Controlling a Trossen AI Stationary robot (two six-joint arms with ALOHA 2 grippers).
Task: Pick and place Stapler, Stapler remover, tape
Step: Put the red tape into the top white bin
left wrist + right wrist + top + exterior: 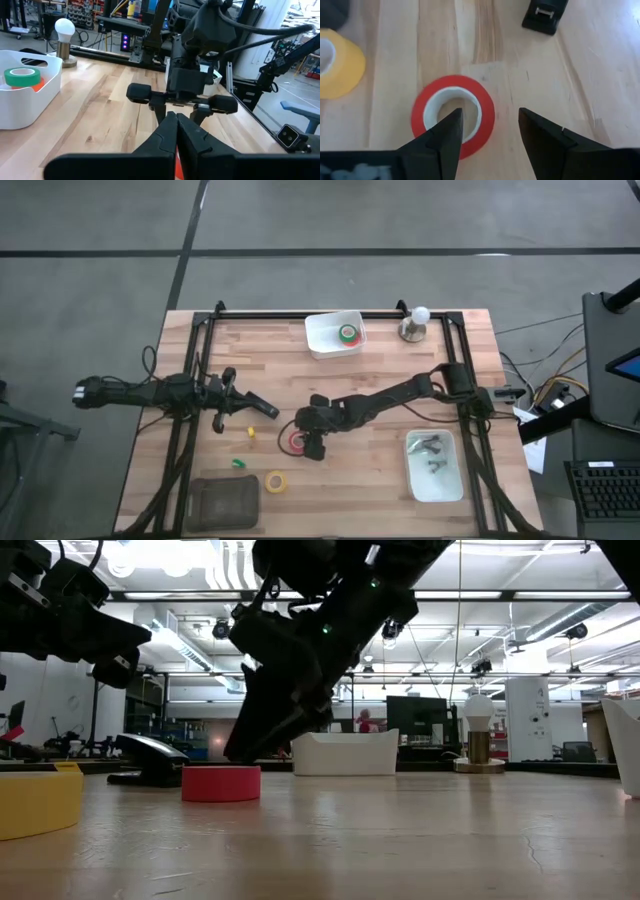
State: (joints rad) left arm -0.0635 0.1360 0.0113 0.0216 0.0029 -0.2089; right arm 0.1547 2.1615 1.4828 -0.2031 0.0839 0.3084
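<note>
I'm hovering the right gripper (487,130), fingers apart, astride the red tape (453,114) rim for pickup; left gripper (262,409) is waiting together.

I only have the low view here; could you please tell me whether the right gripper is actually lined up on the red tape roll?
Observer: Yes. The right wrist view shows the right gripper open, with one finger at the red tape roll's open centre and the other outside its rim.
Operator: Thank you. Is there anything in the white bin?
Observer: From above, the white bin holds a green roll resting on something red.
Operator: And the left arm?
Observer: The left gripper is shut on nothing and sits to the left of the red tape roll in the high view.
</note>
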